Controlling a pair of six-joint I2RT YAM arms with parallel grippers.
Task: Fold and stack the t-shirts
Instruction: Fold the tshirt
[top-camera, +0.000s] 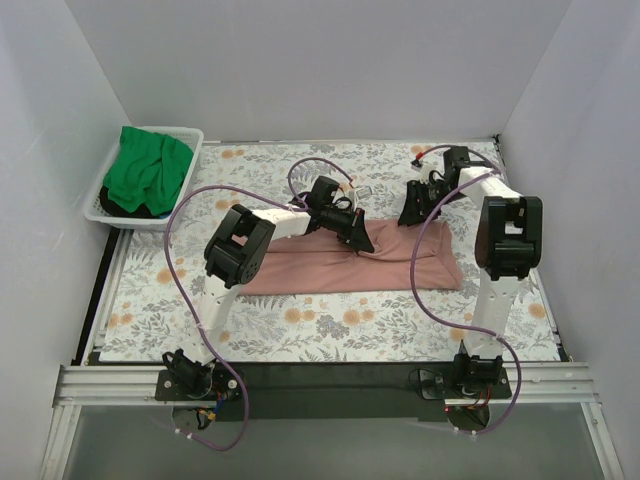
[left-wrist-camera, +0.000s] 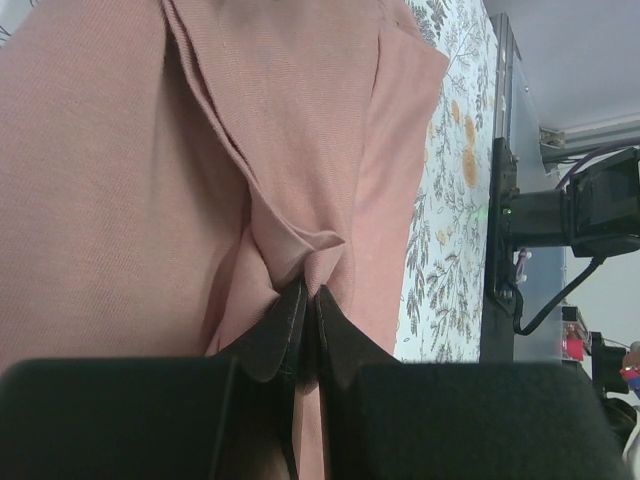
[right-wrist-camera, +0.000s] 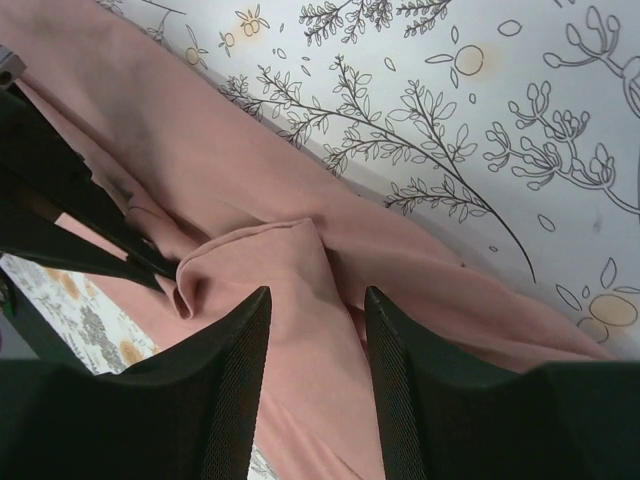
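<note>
Our left gripper (left-wrist-camera: 308, 300) is clamped on a fold near the pink t-shirt (top-camera: 330, 272)'s middle, while our right gripper (right-wrist-camera: 317, 295) stands half-open over its 2 o'clock corner.

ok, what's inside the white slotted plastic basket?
A crumpled bright green cloth t-shirt fills the white slotted plastic basket. Something dark shows beneath its near edge; the shirt covers the rest.

In the top view the left arm (top-camera: 240, 245) covers the nine o'clock end of the pink shirt (top-camera: 350, 270). At ten o'clock, something dark (top-camera: 132, 208) under the green shirt (top-camera: 148, 170) in the basket (top-camera: 135, 223) cannot be identified. The left wrist view cuts the pink shirt off at nine and twelve o'clock (the body of the left gripper (left-wrist-camera: 305, 295) blurs at six).
</note>
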